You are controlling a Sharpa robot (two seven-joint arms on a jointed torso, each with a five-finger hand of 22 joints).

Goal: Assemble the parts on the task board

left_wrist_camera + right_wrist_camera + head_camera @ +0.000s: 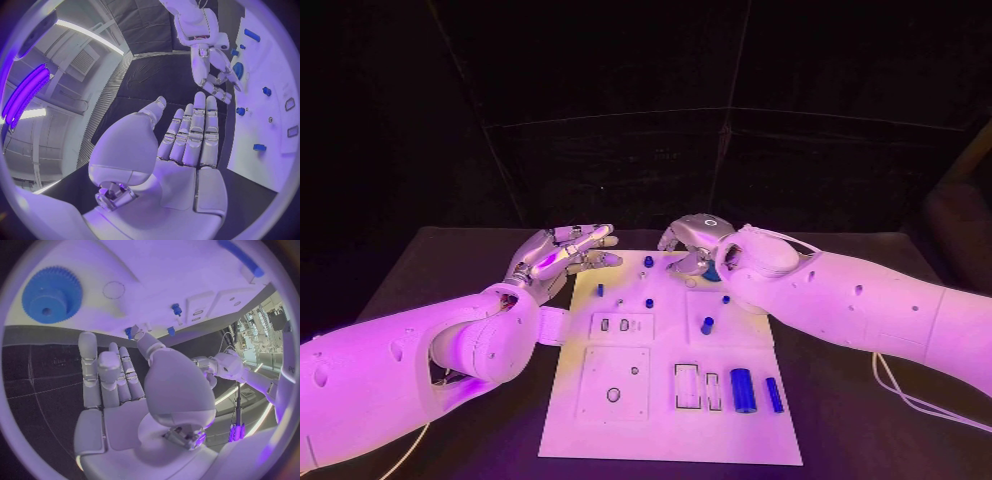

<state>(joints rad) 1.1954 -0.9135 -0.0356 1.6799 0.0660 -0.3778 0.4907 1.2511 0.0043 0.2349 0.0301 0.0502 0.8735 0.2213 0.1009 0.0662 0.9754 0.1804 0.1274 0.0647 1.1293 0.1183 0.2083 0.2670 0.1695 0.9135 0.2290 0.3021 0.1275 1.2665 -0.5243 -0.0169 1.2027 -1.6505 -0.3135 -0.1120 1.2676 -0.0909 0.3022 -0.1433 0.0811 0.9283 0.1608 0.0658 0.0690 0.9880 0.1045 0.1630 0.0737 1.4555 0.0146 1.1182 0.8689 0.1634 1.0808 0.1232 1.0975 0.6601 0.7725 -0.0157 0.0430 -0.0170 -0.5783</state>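
Both hands hovered empty, fingers apart – left hand (563, 252), right hand (698, 243) – likely poised over the board (661, 400) near the gear (52, 294).

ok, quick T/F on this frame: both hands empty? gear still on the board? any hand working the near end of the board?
1. The left hand holds a blue part. False: its fingers are extended and apart, with nothing in them.
2. The right hand holds nothing. True.
3. A blue gear lies on the task board. True.
4. Both hands are at the board's near end. False: both are at its far end.
5. Two blue cylinders lie near the board's near right corner. True.
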